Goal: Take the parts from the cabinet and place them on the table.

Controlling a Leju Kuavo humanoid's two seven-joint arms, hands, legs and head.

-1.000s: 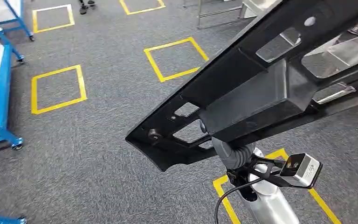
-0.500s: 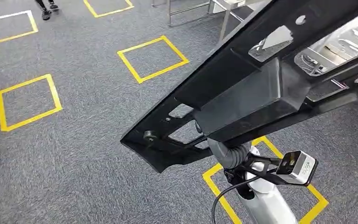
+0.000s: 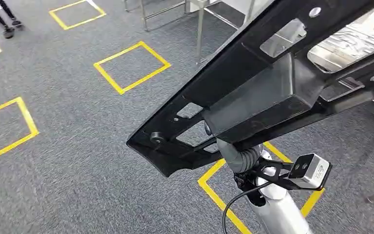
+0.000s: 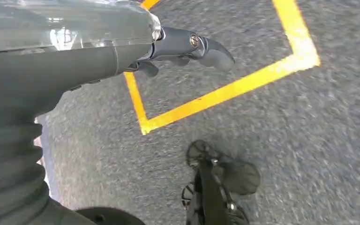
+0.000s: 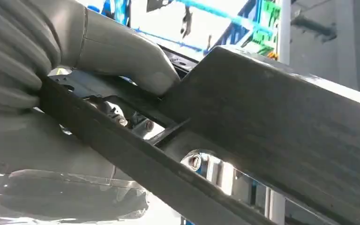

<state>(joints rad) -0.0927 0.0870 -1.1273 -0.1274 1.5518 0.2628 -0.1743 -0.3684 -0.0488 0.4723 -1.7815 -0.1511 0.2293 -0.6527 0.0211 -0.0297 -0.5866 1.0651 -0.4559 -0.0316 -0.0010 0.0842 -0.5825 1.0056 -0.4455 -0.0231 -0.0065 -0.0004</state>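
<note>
While the grey carpet floor [image 3: 78, 161] with its yellow tape squares [image 3: 131, 67] spreads below, a long black plastic part [image 3: 253, 92] runs slantwise across the head view, raised above the floor, its near end low at centre and its far end off the upper right edge; part has cut-out openings and a boxy block mid-length; right hand [image 5: 117, 56] grips it from beneath, near the block, thumb pressed on the part's surface in the right wrist view, frame bar of the part crossing just under the thumb; in the head view that hand is mostly hidden under the part, ribbed wrist cover and silver forearm showing below it; metal table [image 3: 199, 14] legs stand at upper centre, well beyond the part; left hand [image 4: 187, 47] hangs over the floor, fingers curled in, holding nothing, apart from the part; a person's legs [image 3: 0, 17] at top left, far off.
</note>
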